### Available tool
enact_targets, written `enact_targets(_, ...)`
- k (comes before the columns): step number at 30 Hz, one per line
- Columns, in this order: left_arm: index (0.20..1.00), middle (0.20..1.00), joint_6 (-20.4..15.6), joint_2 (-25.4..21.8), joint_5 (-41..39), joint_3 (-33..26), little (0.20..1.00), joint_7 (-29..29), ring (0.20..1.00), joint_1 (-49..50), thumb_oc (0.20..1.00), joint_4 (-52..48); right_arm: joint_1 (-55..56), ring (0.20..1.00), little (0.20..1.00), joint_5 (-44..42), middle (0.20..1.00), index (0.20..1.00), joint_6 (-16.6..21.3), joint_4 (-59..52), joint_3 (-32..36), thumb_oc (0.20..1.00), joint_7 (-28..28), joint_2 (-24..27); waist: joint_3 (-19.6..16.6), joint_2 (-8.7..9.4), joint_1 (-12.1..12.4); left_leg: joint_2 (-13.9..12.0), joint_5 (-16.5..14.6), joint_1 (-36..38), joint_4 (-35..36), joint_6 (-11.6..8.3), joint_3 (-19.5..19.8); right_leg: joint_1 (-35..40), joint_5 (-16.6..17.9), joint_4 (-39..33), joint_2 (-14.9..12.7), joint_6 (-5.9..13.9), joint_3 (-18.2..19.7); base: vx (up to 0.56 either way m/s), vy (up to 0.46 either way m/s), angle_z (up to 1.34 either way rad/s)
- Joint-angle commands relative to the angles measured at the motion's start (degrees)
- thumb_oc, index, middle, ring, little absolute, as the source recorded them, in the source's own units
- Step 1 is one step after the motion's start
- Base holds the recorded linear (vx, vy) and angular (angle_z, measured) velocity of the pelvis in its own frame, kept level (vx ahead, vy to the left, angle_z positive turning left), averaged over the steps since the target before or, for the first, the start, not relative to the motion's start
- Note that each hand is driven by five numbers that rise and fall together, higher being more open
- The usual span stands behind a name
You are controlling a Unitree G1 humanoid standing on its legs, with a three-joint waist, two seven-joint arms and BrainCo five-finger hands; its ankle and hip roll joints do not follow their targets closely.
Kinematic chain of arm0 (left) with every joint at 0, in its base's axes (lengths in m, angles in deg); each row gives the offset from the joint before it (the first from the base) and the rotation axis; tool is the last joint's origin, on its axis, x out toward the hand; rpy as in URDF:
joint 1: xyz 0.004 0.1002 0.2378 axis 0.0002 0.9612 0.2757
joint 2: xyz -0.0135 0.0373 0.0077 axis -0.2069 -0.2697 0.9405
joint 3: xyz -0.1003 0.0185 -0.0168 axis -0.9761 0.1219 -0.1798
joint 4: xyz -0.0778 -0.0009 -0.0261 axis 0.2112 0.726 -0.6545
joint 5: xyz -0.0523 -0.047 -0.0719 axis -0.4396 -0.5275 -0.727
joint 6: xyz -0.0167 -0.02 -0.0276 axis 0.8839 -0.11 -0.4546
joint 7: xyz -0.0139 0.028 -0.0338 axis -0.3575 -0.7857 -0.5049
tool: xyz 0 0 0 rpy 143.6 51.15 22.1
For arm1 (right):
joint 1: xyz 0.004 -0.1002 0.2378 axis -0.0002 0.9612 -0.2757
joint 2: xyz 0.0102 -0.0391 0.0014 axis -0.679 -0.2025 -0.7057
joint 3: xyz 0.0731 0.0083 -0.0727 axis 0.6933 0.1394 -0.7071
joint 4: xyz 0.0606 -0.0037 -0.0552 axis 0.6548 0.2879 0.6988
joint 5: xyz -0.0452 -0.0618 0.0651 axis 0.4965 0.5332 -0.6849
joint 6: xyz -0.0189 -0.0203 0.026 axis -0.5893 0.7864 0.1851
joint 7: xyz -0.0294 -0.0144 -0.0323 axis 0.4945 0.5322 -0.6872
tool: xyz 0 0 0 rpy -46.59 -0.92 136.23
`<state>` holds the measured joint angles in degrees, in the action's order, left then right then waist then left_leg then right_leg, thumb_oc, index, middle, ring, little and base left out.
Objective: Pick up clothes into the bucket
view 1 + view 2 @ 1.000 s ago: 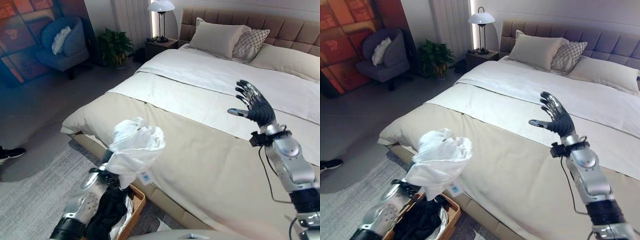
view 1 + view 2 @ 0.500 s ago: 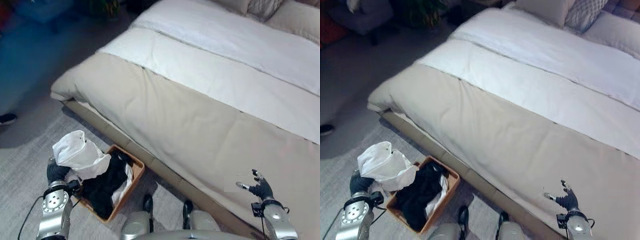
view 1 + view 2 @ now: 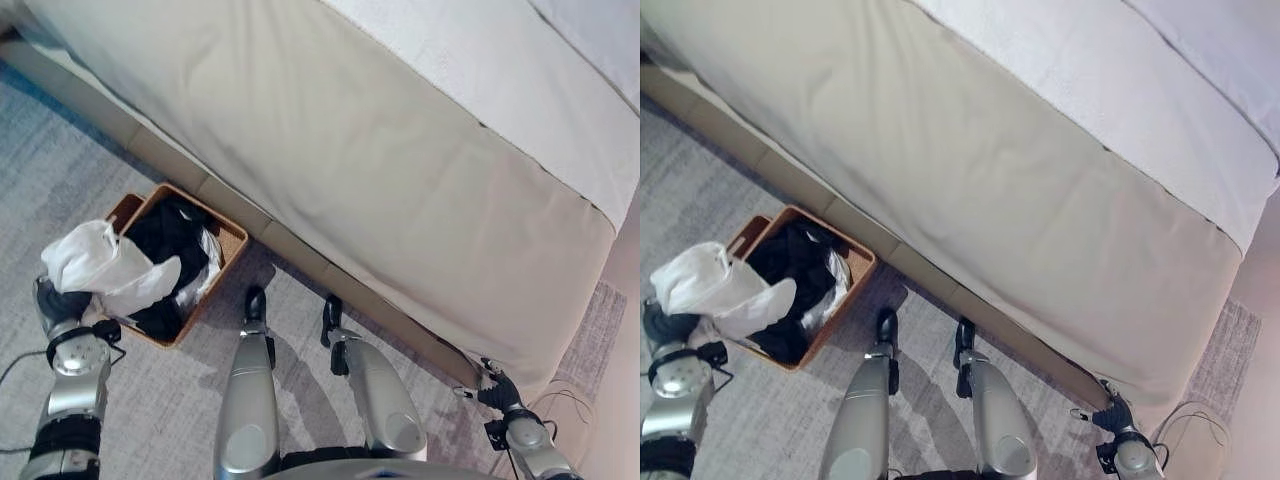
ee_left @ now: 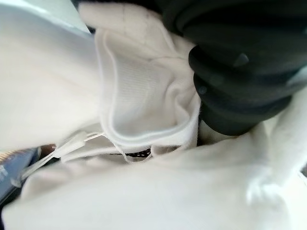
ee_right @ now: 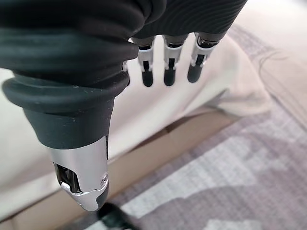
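Our left hand (image 3: 60, 303) gripped the soft, light white garment (image 3: 100, 266), bunched over the wicker basket (image 3: 228, 243); our right hand (image 5: 165, 72) hung open.

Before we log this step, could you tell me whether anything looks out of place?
Nothing looks damaged. The white garment in the left hand hangs over the basket rim, not yet inside with the dark clothes.

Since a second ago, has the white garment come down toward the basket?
Yes. The left hand has brought the white garment down from above the bed edge to the basket, over its near rim.
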<state>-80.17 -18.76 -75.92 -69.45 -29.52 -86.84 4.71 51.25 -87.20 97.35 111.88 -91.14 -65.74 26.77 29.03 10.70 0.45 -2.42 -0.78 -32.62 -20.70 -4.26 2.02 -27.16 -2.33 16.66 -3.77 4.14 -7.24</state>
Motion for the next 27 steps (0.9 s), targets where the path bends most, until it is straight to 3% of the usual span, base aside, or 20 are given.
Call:
enact_targets(1,0.2,0.2,-1.42,-5.92,-1.69,-1.8,0.2,3.3,0.2,0.06,0.2,-0.45,-1.77,1.0,1.0,-3.98,1.0,1.0,2.27,-0.91,-3.61,1.0,2.71,1.42,0.76,3.68,-0.22,2.42,-6.53,-4.38,-10.47,2.9,2.24,-1.99,5.62,-3.37,-4.18,4.1,-0.01,-0.02,0.008,0.13)
enact_targets(2,0.2,0.2,-1.64,-6.26,-2.06,-1.66,0.2,3.59,0.2,-0.04,0.2,-1.85,-2.02,1.0,1.0,-4.82,1.0,1.0,2.53,-1.0,-3.62,1.0,2.98,1.44,0.76,3.8,-0.23,2.51,-7.03,-6.49,-12.07,2.99,2.59,-3.61,5.48,-2.55,-4.2,4.06,-0.24,0.06,-0.013,0.07)
enact_targets(3,0.2,0.2,-1.43,-7.12,-2.49,-1.7,0.2,3.99,0.2,-0.01,0.2,-3.8,-2.12,1.0,1.0,-5.92,1.0,1.0,2.84,-1.94,-3.85,1.0,3.51,1.69,0.76,3.75,-0.01,2.15,-10.19,-9.39,-15.37,3.01,3.73,-6.06,3.47,-0.09,-3.43,4.41,-0.59,0.07,-0.013,0.07)
enact_targets(10,0.2,0.2,0.93,-11.75,1.24,0.52,0.2,4.99,0.2,-3.98,0.2,-1.88,-2.78,1.0,1.0,-7.76,1.0,1.0,3.72,-3.76,-5.12,1.0,4.4,2.13,0.76,5.09,-0.89,1.57,-12.01,-16.67,-20.42,3.23,4.92,-11.5,3.2,1.55,-2.67,4.74,-1.97,0.01,0.017,0.05)
enact_targets(14,0.2,0.2,2.85,-12.99,3.83,1.7,0.2,5.49,0.2,-4.93,0.2,-1.28,-2.74,1.0,1.0,-6.98,1.0,1.0,3.5,-4.1,-6.58,1.0,4.9,2.16,0.76,6.24,-1.58,0.74,-12.79,-18.86,-21.71,3.24,4.44,-12.56,4.9,-0.74,-1.92,5.39,-1.49,0.01,0.034,-0.09)
enact_targets(15,1.0,1.0,3.67,-13.8,4.02,2.39,1.0,5.85,1.0,-6.77,1.0,1.59,-2.94,1.0,1.0,-7.25,1.0,1.0,3.67,-4.45,-7.28,1.0,4.69,2.11,0.76,7.04,-2.19,0.18,-13.07,-19.59,-22.34,3.19,4.11,-12.63,5.89,-2.33,-1.53,5.67,-0.94,0.01,0.017,-0.09)
enact_targets(18,1.0,1.0,4.55,-13.6,4.75,2.48,1.0,5.8,1.0,-6.47,1.0,-1.15,-2.44,1.0,1.0,-7.73,1.0,1.0,3.43,-3.91,-7.31,1.0,4.52,1.56,0.76,7.12,-2.2,0.01,-13.14,-19.8,-22.02,3.11,3.91,-12.59,6.57,-3.92,-1.27,5.82,-0.74,0.03,0.023,-0.12)
enact_targets(27,1.0,1.0,7.79,-14.51,9.65,6.36,1.0,2.57,1.0,-9.29,1.0,6.29,-3.13,1.0,1.0,-8.26,1.0,1.0,3.02,-3.12,-8.9,1.0,3.12,2.78,0.76,7.54,-3.44,-0.54,-12.71,-18.18,-20.44,3.31,2.22,-11.83,7.26,-5.81,-1.01,5.6,0.67,-0.01,0.024,-0.11)
